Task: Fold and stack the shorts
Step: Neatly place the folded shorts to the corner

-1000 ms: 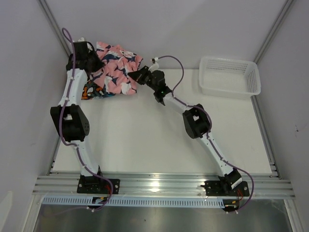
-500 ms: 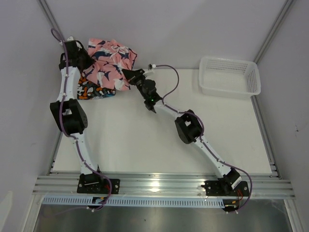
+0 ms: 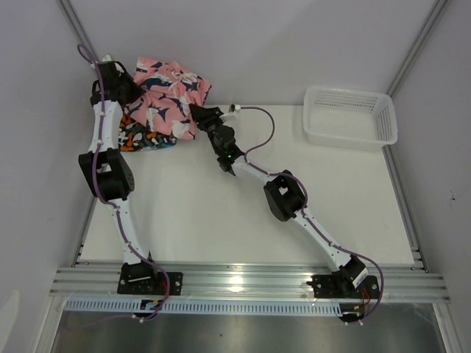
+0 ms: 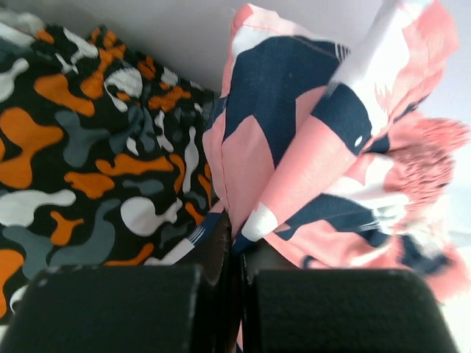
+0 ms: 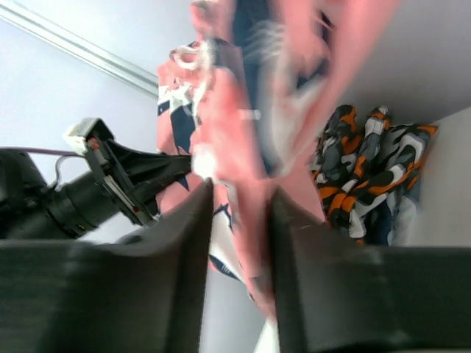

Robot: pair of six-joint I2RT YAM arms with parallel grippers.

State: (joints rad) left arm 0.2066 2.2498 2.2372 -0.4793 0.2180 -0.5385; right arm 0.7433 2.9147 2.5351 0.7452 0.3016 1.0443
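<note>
The pink-navy-white shorts hang bunched at the table's far left corner, partly over the orange-black-white camouflage shorts lying flat below them. My left gripper is shut on the pink shorts' left edge; the left wrist view shows the pink shorts pinched at the left gripper, with the camouflage shorts underneath. My right gripper is at the pink shorts' right edge. In the right wrist view the right gripper stands open, with blurred pink fabric loose between its fingers.
A white mesh basket stands at the table's far right. The side wall and a slanted frame post are close behind the left arm. The left arm's wrist shows in the right wrist view.
Both arms carried the pink shorts left and back toward the corner. The right gripper then opened and let go of the fabric. The left gripper stays shut.
</note>
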